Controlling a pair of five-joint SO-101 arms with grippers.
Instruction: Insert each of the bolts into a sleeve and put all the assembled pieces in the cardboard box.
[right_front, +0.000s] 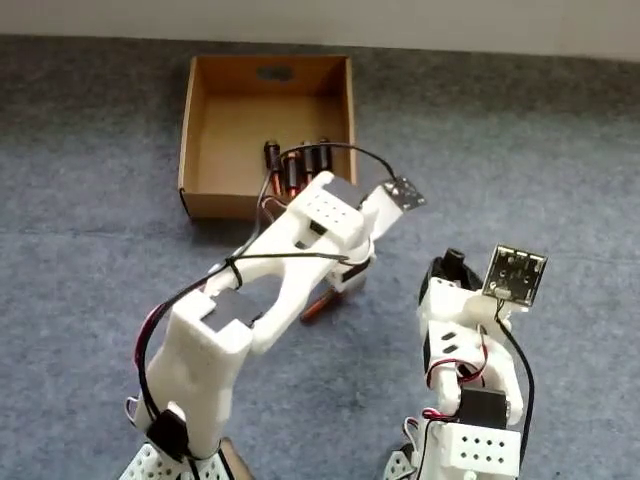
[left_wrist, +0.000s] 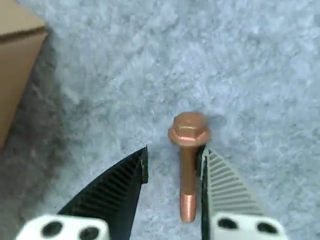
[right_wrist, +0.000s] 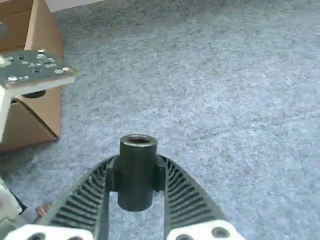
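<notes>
Left jaws spread wide, straddling the bolt (left_wrist: 187, 167); right jaws clamp the sleeve (right_wrist: 137, 172).
We hold the sleeve bore-up, likely to take the bolt, which lies on the carpet (left_wrist: 200, 60) near the box (right_front: 196, 130).

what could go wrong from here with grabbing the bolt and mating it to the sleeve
1. The bolt lies off-centre in the open left gripper, close to one side, so closing may roll or skew it on the carpet.
2. The right gripper holds the sleeve with its narrow bore facing up; a skewed bolt would likely miss or jam.
</notes>
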